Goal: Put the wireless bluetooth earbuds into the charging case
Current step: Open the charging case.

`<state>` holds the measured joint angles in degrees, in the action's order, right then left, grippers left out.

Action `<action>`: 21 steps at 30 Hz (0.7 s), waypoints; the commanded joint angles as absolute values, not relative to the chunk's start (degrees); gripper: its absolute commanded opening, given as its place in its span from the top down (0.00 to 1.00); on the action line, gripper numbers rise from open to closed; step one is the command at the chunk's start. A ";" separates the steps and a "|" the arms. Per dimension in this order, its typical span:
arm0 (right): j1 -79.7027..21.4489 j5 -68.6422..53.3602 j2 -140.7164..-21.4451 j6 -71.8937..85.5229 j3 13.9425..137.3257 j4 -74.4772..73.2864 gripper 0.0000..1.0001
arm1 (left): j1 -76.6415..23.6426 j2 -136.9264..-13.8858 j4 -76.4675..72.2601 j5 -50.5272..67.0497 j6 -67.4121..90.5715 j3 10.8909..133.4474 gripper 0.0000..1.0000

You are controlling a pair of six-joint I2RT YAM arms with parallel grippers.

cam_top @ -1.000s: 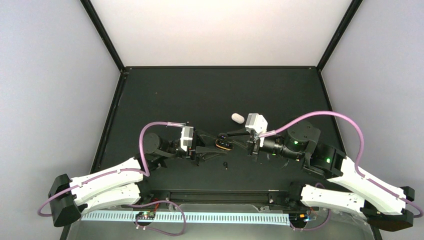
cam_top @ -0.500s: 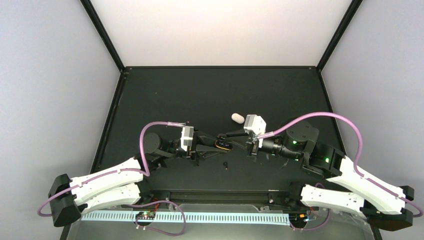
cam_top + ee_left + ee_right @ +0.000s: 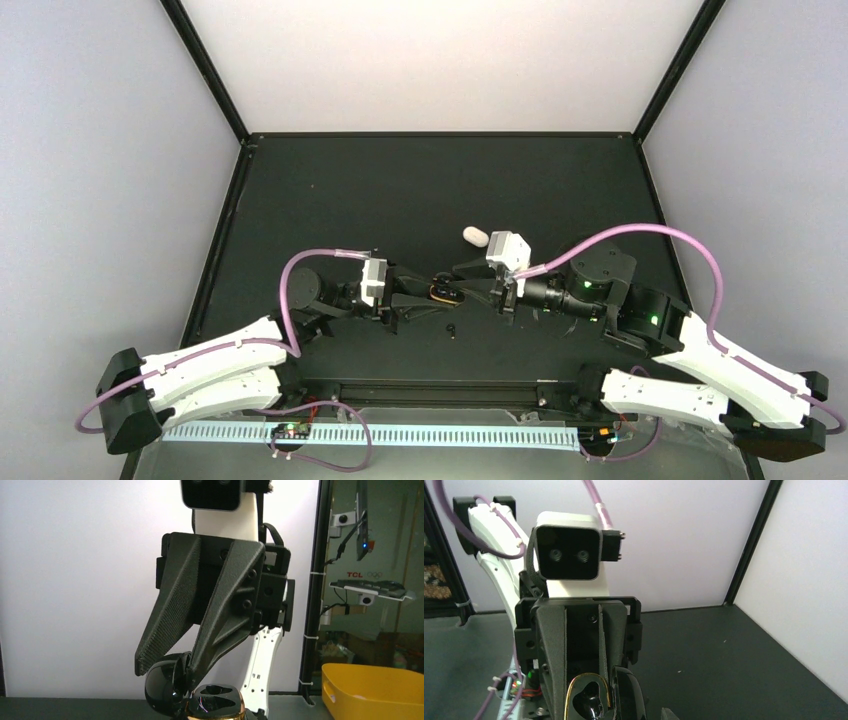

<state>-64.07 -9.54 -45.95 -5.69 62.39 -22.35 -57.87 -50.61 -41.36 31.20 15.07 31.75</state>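
Note:
The charging case (image 3: 216,700) is a glossy black hinged shell with a gold rim and two dark sockets, held above the table between both arms. Its lid (image 3: 160,685) stands open. My left gripper (image 3: 438,293) is shut on the case's base (image 3: 589,705), one finger on each side. My right gripper (image 3: 167,672) comes in from the right and straddles the lid's edge; I cannot see whether it presses. One tiny black earbud (image 3: 452,329) lies on the mat just in front of the case (image 3: 444,291).
A small white oval pill-shaped object (image 3: 475,236) lies on the black mat behind the right wrist camera (image 3: 508,250). Black frame posts and white walls close the back and sides. A yellow bin (image 3: 375,690) stands outside the cell.
My left gripper has stayed shut on the case's base. Both grippers and the case have hardly moved. The right jaws have eased a little apart round the lid.

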 commanded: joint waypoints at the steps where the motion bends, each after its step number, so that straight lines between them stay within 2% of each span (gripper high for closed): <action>1: -64.24 -8.09 -45.27 -4.70 63.64 -23.52 0.74 | -58.01 -48.71 -45.07 31.73 11.31 30.47 0.99; 11: -64.22 -8.37 -45.24 -1.72 64.92 -21.59 0.41 | -58.01 -44.13 -43.86 30.37 5.88 28.12 0.98; 17: -64.24 -4.02 -41.85 2.81 65.10 -17.10 0.30 | -58.01 -34.80 -43.08 25.79 -0.42 23.89 0.98; 21: -64.23 0.64 -42.54 4.98 63.34 -16.93 0.28 | -58.03 -27.32 -35.96 26.02 -6.56 23.77 0.98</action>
